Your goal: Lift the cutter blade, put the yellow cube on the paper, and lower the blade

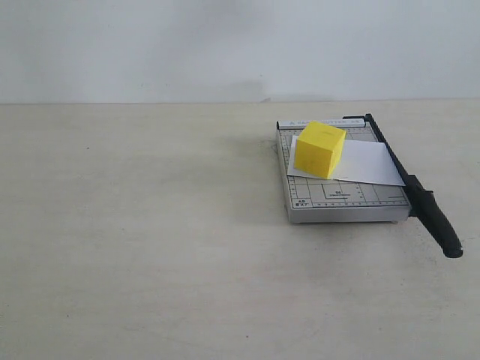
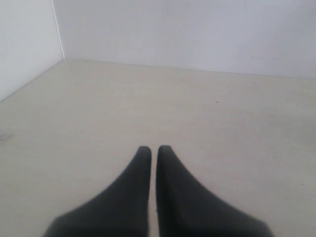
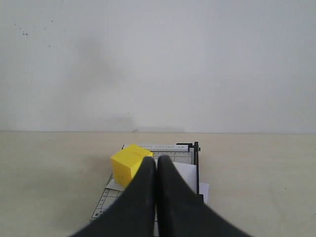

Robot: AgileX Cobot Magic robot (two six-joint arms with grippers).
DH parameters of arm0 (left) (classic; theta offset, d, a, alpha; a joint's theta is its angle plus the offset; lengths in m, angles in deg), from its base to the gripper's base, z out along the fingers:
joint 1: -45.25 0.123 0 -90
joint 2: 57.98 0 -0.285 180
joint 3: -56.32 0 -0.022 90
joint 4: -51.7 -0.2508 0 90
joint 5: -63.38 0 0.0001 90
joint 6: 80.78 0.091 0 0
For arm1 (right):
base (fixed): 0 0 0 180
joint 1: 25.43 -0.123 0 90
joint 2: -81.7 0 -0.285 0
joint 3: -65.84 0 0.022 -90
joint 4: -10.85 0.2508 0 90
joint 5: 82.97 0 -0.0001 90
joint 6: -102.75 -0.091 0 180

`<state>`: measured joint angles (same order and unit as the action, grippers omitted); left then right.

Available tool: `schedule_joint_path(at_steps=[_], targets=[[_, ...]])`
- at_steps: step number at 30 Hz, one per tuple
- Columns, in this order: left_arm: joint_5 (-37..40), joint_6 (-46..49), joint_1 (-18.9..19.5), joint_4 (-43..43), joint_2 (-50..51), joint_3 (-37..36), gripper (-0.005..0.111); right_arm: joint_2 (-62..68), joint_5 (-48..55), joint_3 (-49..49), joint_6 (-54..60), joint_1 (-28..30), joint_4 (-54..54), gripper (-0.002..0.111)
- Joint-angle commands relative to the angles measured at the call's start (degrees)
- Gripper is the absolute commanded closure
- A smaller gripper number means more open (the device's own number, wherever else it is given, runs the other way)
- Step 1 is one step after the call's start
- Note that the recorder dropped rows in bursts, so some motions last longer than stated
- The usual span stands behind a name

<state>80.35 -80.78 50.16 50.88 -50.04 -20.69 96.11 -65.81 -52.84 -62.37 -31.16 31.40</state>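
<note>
Both grippers are closed, fingers pressed together and holding nothing. The left gripper [image 2: 154, 148] hangs over the bare beige tabletop [image 2: 207, 113], and the right gripper [image 3: 156, 159] points toward the cutter without touching it. The bright, matte yellow cube [image 1: 320, 148] sits on the thin white rectangular paper [image 1: 366, 165], which lies askew on the grey gridded metal cutter base [image 1: 345, 201]. The long, slim black cutter blade [image 1: 420, 199] lies lowered along the base's right edge, its thick rounded handle overhanging the front.

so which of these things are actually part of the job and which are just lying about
Job: cutter blade, yellow cube, paper.
Just there: grey cutter base, table.
</note>
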Motion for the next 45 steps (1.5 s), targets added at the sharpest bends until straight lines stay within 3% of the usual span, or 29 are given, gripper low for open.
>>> schedule_joint_path(at_steps=[1, 4, 7, 11, 20, 45], targets=[[-0.5, 0.5, 0.1, 0.2, -0.2, -0.2, 0.102, -0.2, -0.8, 1.2, 0.0, -0.1, 0.1, 0.108], [-0.5, 0.5, 0.1, 0.2, -0.2, -0.2, 0.102, -0.2, -4.2, 5.5, 0.0, -0.1, -3.1, 0.108], [-0.5, 0.5, 0.1, 0.2, -0.2, -0.2, 0.102, -0.3, -15.8, 12.0, -1.2, -0.1, -5.6, 0.108], [-0.5, 0.5, 0.1, 0.2, -0.2, -0.2, 0.102, -0.3, -19.6, 15.9, -11.7, -0.1, -13.3, 0.108], [-0.5, 0.5, 0.1, 0.2, -0.2, -0.2, 0.102, -0.3, -15.2, 15.9, -11.4, -0.1, -13.7, 0.108], [-0.5, 0.5, 0.1, 0.2, -0.2, -0.2, 0.102, -0.3, -16.5, 15.9, -11.6, -0.1, -13.7, 0.108]])
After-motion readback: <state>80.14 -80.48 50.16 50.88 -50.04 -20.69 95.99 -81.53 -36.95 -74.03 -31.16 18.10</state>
